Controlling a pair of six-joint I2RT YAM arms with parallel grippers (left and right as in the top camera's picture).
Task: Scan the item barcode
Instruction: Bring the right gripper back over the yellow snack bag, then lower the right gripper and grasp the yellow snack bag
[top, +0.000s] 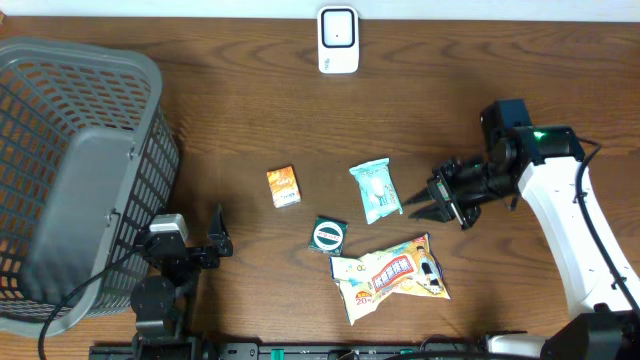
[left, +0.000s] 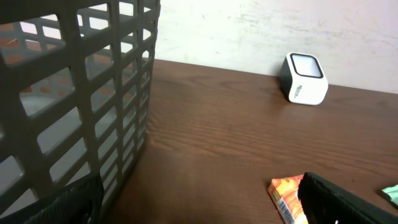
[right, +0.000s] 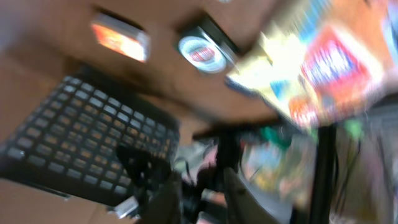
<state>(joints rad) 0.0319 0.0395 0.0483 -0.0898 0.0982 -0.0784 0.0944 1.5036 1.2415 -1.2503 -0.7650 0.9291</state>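
While packets (top: 392, 275) lie on the table (top: 450, 80), the basket (top: 150, 190) stands apart.

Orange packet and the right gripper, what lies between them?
In the overhead view, a pale teal pouch lies between the orange packet and the right gripper, close to its fingertips.

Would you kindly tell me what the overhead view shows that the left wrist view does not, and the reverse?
Only overhead: the large snack bag, the square green item and the right gripper. Only left wrist: more of the pale back wall. Both: the grey basket, the white scanner and the orange packet, which is cut off at the left wrist view's lower edge.
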